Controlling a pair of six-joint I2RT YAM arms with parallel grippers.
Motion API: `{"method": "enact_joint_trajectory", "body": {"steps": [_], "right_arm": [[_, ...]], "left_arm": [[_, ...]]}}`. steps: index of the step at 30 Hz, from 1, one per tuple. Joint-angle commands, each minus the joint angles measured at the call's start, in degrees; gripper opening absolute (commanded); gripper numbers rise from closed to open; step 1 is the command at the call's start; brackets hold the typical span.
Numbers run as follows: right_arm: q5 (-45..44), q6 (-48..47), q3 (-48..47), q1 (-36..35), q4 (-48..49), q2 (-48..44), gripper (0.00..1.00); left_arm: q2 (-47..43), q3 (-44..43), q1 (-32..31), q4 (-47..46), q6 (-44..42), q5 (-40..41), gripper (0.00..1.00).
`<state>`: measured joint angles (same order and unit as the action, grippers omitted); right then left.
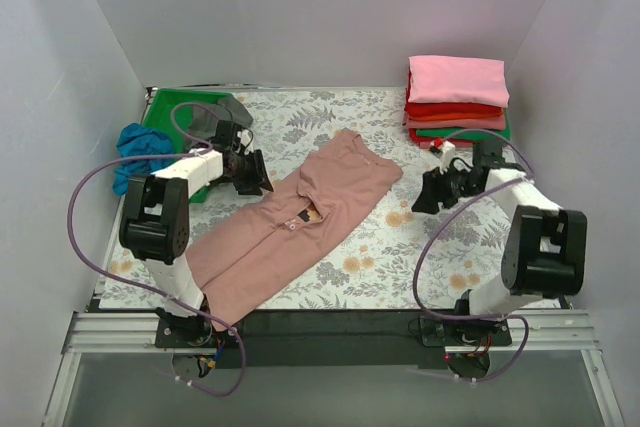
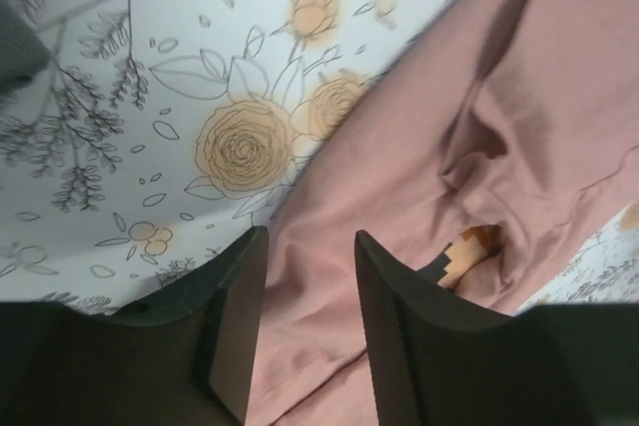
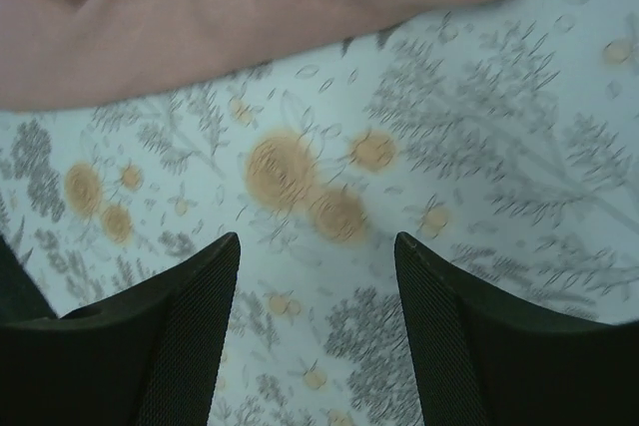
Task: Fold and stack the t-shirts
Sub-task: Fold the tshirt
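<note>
Under my left claw [image 2: 310, 336] lies the long edge of the pink tee [image 2: 429, 137], just where it meets the flowered cover [image 2: 130, 187]. That claw stands partly open, fingers apart over the fabric, and has hold of nothing. My right claw [image 3: 318, 326] gapes wider and is empty too, hanging over bare cover near the tee's other side. The tee lies slantwise mid-table, already narrowed lengthwise, and it is rumpled at the chest, where its graphic [image 2: 464, 251] peeks from a crease. I judge a crosswise fold comes next. I should draw the left claw away, have the right claw alone nip the collar end, and lay the half over without dragging the crease along. Farther out, the folded stack [image 1: 457, 97] sits at the far right corner, and a blue tee [image 1: 140, 147] waits beside the green tray [image 1: 170, 112] at far left.
</note>
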<state>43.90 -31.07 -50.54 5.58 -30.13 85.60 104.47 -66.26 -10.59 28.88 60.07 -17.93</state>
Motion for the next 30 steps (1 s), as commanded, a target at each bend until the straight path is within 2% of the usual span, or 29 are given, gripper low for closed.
{"method": "enact_joint_trajectory", "body": {"steps": [1, 4, 5, 8, 9, 10, 15, 18, 19, 21, 22, 26, 29, 30], "right_arm": [[-8.9, 13.9, -9.5, -3.3, 8.8, 8.0, 0.7], [-11.0, 20.7, -13.6, -7.6, 12.2, 14.1, 0.73], [-11.9, 22.1, -14.1, -8.5, 13.3, 15.2, 0.73], [-12.8, 28.4, -14.9, -11.6, 17.5, 18.9, 0.75], [-12.3, 29.5, -14.8, -12.3, 19.6, 20.0, 0.91], [-12.5, 32.6, -14.3, -13.7, 20.7, 20.5, 0.98], [-18.8, 34.3, -15.4, -16.3, 21.4, 24.0, 0.96], [-20.3, 33.8, -16.3, -16.2, 21.3, 25.3, 0.81], [-20.0, 33.4, -16.7, -16.4, 21.3, 25.5, 0.68], [-19.3, 32.6, -18.2, -16.3, 21.0, 26.5, 0.5], [-19.1, 32.3, -19.1, -16.4, 20.7, 26.8, 0.33], [-20.8, 29.4, -24.7, -16.3, 18.8, 29.5, 0.12], [-23.4, 27.1, -33.1, -16.4, 17.0, 33.1, 0.05], [-24.4, 26.3, -38.8, -16.4, 15.0, 35.8, 0.04]], "left_arm": [[-9.8, -3.7, 0.0, -2.6, -2.7, 4.1, 0.4], [-16.6, -3.0, 0.0, -3.7, -3.7, 11.4, 0.54], [-18.7, -1.8, 0.0, -4.3, -3.6, 16.2, 0.69], [-26.4, 0.6, 0.1, -4.9, -2.8, 20.9, 0.85], [-30.3, 2.4, 0.1, -5.1, -2.5, 21.5, 0.9], [-32.1, 3.6, 0.2, -5.1, -2.3, 21.2, 0.91], [-41.7, 9.5, 0.3, -4.0, -1.2, 18.0, 0.91], [-46.1, 11.3, 0.3, -2.7, -0.6, 15.3, 0.91], [-47.0, 11.6, 0.4, -2.5, -0.5, 14.4, 0.91], [-49.1, 11.7, 0.3, -1.6, -0.2, 13.6, 0.91], [-49.5, 11.7, 0.3, -1.3, 0.0, 13.4, 0.91], [-51.9, 12.6, 0.3, -0.5, 0.2, 12.1, 0.91], [-53.2, 13.6, 0.3, -0.1, 0.0, 12.0, 0.91], [-53.7, 13.8, 0.3, -0.1, 0.0, 11.9, 0.91]]}}
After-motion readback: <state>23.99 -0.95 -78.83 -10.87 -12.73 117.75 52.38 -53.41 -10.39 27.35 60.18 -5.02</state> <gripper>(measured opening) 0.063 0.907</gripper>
